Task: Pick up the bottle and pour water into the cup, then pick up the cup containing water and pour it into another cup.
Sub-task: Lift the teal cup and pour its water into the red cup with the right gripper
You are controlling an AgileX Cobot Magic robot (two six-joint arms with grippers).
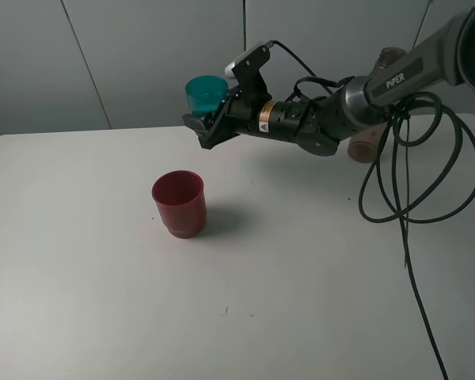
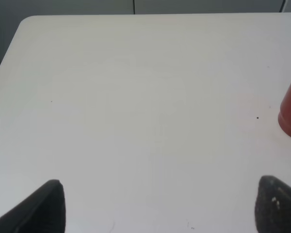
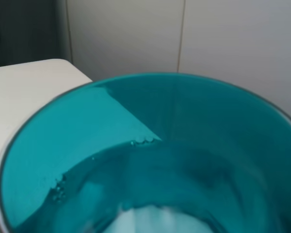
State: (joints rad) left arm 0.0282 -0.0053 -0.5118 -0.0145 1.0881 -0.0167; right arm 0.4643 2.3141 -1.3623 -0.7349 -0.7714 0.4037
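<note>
Step 2: teal cup [image 1: 206, 93] of water [image 3: 184, 179] clamped in right tool [image 1: 212, 115], aloft; to be carried over red cup [image 1: 179, 203] below and tilted

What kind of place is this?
Probably a robot lab test bench: bare white table, plain grey wall panels, and a cabled arm holding a teal cup.
</note>
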